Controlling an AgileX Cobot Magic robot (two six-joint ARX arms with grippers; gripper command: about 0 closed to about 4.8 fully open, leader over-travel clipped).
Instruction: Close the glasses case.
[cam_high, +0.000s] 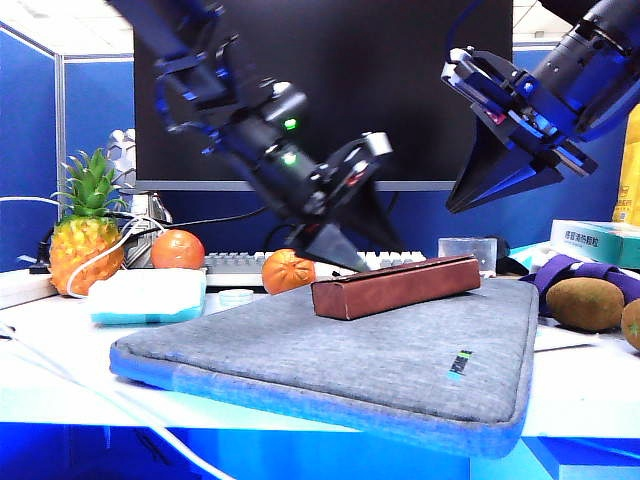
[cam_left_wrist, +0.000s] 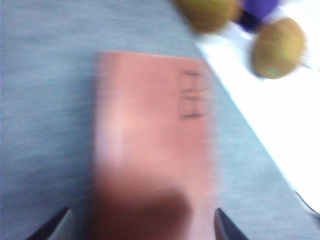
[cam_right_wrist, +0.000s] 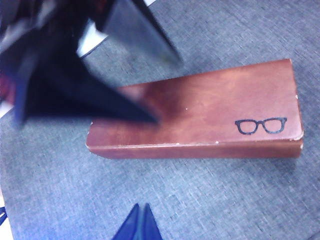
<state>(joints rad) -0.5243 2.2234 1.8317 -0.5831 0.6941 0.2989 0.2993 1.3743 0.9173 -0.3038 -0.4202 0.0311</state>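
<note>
The glasses case (cam_high: 396, 285) is seen lying lengthwise on the grey sleeve (cam_high: 330, 365), flap down. The left gripper (cam_high: 345, 240), spread wide and empty, is poised directly over its near end. The right gripper (cam_high: 500, 180), closed and empty, hangs well above its far end.

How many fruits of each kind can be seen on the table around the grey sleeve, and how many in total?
Pineapple: 1
Oranges: 2, one beside the pineapple, one before the keyboard
Kiwis: 2, one whole, one cut by the picture's edge
Total: 5 fruits
</note>
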